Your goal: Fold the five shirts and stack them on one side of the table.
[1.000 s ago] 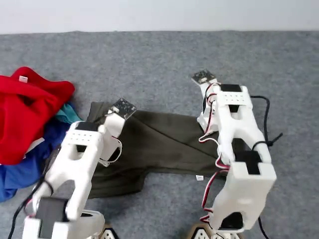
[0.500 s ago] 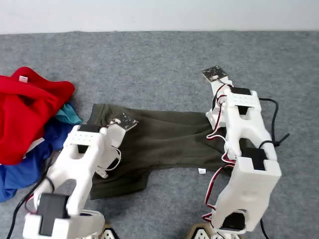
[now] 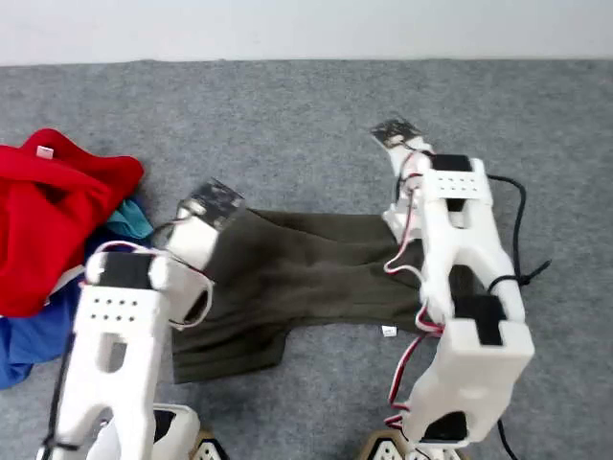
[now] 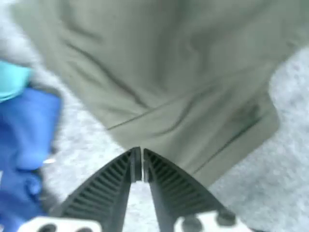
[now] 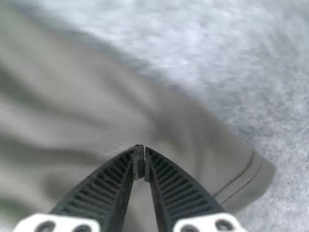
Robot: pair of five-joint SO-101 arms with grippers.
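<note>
jaws pressed together on left gripper (image 4: 137,153) and right gripper (image 5: 139,151), both over olive shirt (image 3: 316,268).

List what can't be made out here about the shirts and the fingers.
High view: the left arm and right arm cover both ends of the olive shirt, hiding its full outline.
High view: the red shirt, blue shirt and teal cloth overlap and run off the edge, so the pile can't be counted.
Right wrist view: blur hides whether the right gripper, fingers shut, pinches cloth.
</note>
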